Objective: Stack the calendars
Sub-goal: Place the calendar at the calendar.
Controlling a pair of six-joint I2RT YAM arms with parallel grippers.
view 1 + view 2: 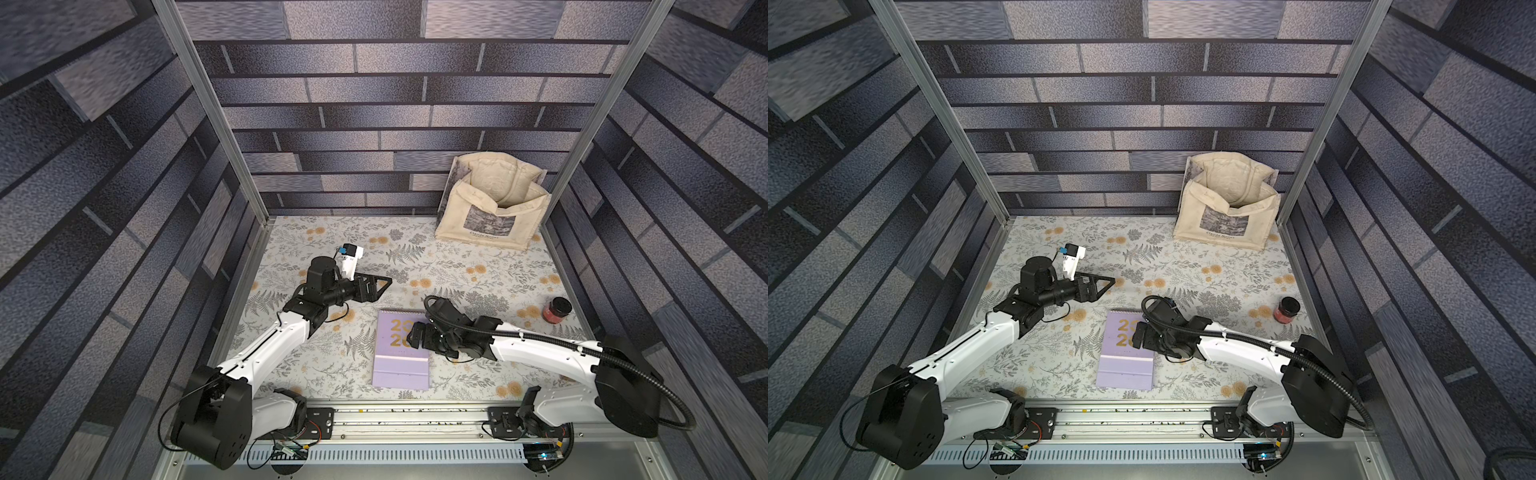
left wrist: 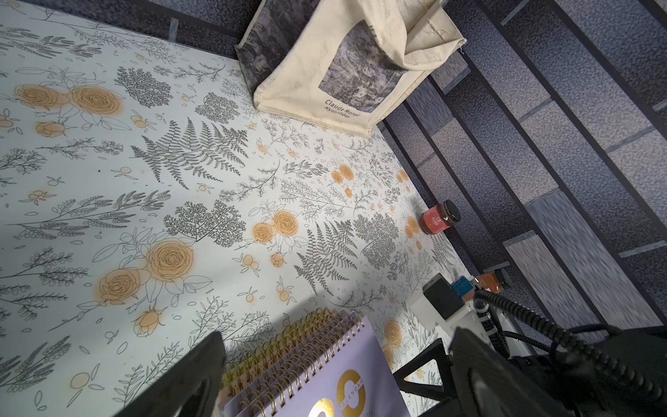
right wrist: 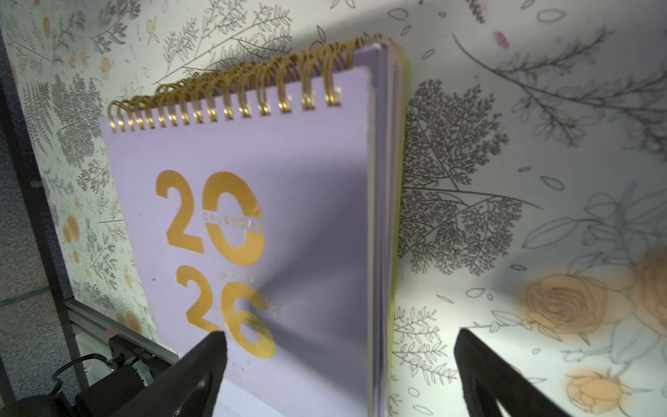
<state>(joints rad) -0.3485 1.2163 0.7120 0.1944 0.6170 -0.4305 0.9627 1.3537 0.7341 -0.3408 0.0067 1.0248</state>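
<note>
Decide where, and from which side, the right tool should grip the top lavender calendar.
Probably the long edge of the lavender spiral-bound calendar, clear of the gold wire coil, from the right arm's side: it lies flat on the pile, and the open right tool straddles that edge.

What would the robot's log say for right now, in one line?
calendars: one stack, lavender on top | right arm: jaws open above stack | left arm: jaws open, off to the side

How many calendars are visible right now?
1 in full: the lavender spiral-bound calendar with gold 2026 cover, front centre, topmost. Layers beneath, including a yellow-green calendar, show only edges.
</note>
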